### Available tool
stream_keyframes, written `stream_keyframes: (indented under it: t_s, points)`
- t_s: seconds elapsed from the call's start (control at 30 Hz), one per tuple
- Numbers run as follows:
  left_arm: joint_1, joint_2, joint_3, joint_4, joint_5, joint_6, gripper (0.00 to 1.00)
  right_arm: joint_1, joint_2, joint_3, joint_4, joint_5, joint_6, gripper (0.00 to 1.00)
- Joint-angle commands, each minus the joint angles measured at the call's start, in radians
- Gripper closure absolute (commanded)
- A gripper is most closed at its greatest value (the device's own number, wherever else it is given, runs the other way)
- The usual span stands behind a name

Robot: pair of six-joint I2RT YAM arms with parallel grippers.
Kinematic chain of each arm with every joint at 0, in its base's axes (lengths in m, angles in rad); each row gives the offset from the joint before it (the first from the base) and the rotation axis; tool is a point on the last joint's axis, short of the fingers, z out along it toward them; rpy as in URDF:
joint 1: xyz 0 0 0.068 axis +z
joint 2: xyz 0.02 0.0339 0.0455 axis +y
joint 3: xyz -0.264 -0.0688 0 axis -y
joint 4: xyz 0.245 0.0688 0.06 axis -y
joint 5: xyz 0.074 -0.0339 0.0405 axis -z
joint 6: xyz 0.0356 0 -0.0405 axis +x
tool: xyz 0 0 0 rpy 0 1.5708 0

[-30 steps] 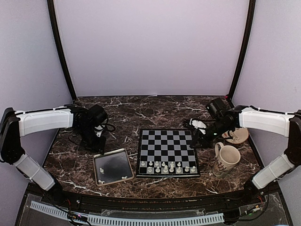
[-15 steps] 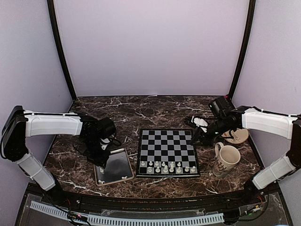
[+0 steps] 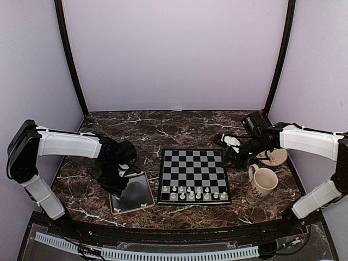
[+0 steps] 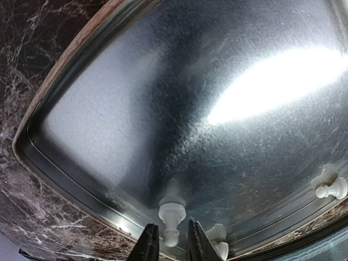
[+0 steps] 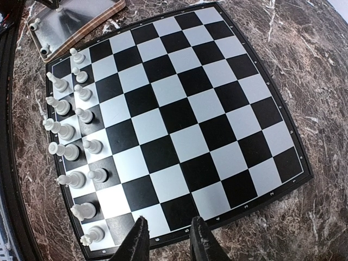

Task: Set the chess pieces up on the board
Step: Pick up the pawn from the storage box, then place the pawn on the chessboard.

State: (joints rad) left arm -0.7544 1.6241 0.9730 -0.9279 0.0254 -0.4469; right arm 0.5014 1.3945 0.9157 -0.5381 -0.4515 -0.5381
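1. The left gripper [image 4: 172,235] is hanging low over the silver tray [image 4: 163,109], close to the tray's near left corner in the overhead view.
2. Its jaws are standing narrow, one on each side of the head of a whitish piece [image 4: 172,213] that is standing upright on the tray floor. I cannot tell whether the fingers are already pressing on it.
3. Two fallen pieces [image 4: 331,188] are lying along the same tray rim, one just beside the right finger and one farther off toward the other corner.
4. The tray is sitting on the marble worktop [image 3: 163,130], just left of the board [image 3: 193,166], with a narrow strip of worktop between them.
5. The chess pieces [image 3: 193,193] already placed are standing upright in the board's two nearest rows, along the edge facing the arm bases. The remaining squares are showing bare.
6. The right gripper [image 5: 166,231] is hovering above the board's far right side, by its border. Its jaws are standing a little apart and are holding nothing.
7. A patterned mug [image 3: 262,184] is standing upright on the worktop just right of the board. A saucer [image 3: 276,157] is lying behind the mug, partly hidden by the right arm.
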Motion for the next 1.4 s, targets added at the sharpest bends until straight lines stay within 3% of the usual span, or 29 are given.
stream_keyframes:
  t_s: [0.0, 0.2, 0.33, 0.57, 1.1, 1.37]
  points:
    - [-0.005, 0.014, 0.001, -0.005, -0.013, 0.004, 0.82, -0.004, -0.005, -0.011, 0.021, 0.003, -0.003, 0.73]
    - [-0.012, 0.026, 0.028, -0.006, -0.017, 0.019, 0.91, -0.004, -0.005, -0.012, 0.021, 0.007, -0.004, 0.73]
    - [-0.045, 0.016, 0.066, 0.053, 0.067, 0.082, 0.96, -0.005, -0.003, -0.012, 0.020, 0.008, -0.005, 0.73]
    - [-0.059, 0.037, 0.230, 0.076, 0.069, 0.119, 0.97, -0.004, -0.002, -0.013, 0.020, 0.017, -0.008, 0.73]
    - [-0.172, 0.399, 0.740, 0.065, 0.034, 0.266, 0.96, -0.006, -0.003, -0.012, 0.021, 0.034, -0.007, 0.73]
    - [-0.218, 0.522, 0.885, 0.060, 0.028, 0.290, 0.96, -0.005, -0.008, -0.014, 0.024, 0.043, -0.006, 0.73]
